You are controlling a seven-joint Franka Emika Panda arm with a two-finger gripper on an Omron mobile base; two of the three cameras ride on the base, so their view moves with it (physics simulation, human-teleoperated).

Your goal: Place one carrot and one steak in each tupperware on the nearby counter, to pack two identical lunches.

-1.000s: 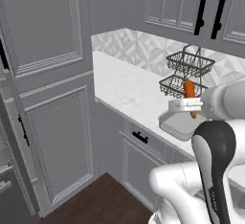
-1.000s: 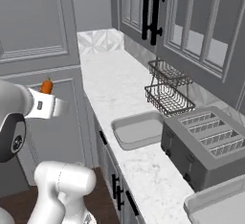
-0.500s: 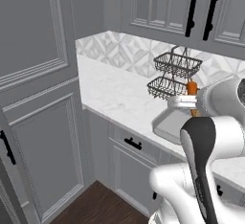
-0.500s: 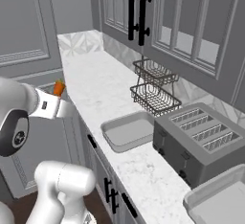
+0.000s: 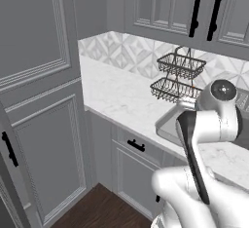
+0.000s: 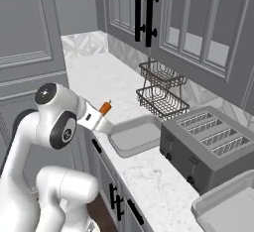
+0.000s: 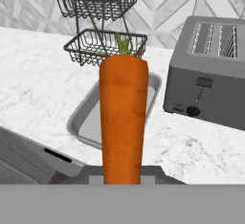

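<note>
My gripper (image 6: 101, 112) is shut on a carrot (image 6: 104, 108), which sticks up orange from between the fingers. The hand view shows the carrot (image 7: 123, 117) upright in the middle with a green stub on top. One light-grey tupperware (image 6: 133, 135) lies on the white counter (image 6: 94, 80) just right of the gripper; its rim (image 7: 82, 109) shows behind the carrot and its inside looks bare. A second tupperware (image 6: 227, 210) sits at the counter's near right end. In the left base view my arm hides most of the tupperware (image 5: 168, 123). The steak is out of view.
A grey toaster (image 6: 213, 144) stands between the two containers, also seen at right in the hand view as a toaster (image 7: 210, 70). A black two-tier wire basket (image 6: 161, 92) stands against the tiled wall. Tall grey cabinet doors (image 5: 44, 100) rise left of the counter.
The whole picture has shifted, so the base has turned to the right. The tupperware and toaster now lie slightly further left in the right base view. The carrot stays held in the shut gripper.
</note>
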